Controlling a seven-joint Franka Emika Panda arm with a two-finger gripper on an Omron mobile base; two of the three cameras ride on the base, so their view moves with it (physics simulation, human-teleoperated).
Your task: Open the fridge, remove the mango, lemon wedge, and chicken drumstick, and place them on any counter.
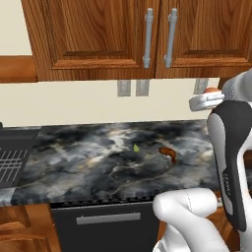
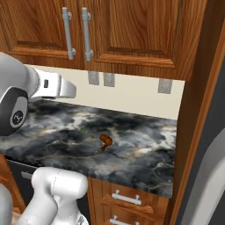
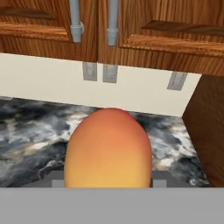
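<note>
The orange-yellow mango [image 3: 108,148] sits between my gripper's [image 3: 108,183] fingertips, held above the black marbled counter [image 3: 26,127]; the gripper is shut on it. In the left base view the gripper [image 1: 206,98] hovers at the upper right, over the counter's [image 1: 74,162] back edge, with a sliver of the mango [image 1: 211,90] showing. The tiny yellow-green lemon wedge [image 1: 136,147] and the reddish-brown chicken drumstick [image 1: 168,153] lie side by side on the counter, below and left of the gripper. The drumstick [image 2: 105,140] also appears mid-counter, and the grey fridge [image 2: 215,145] stands at the far right.
Wooden wall cabinets [image 1: 98,34] with grey bar handles hang over the counter. Outlets [image 1: 133,87] dot the cream backsplash. A dark sink lies at the counter's left end. A wooden side panel [image 2: 193,114] separates counter and fridge. Drawers [image 2: 127,197] sit below.
</note>
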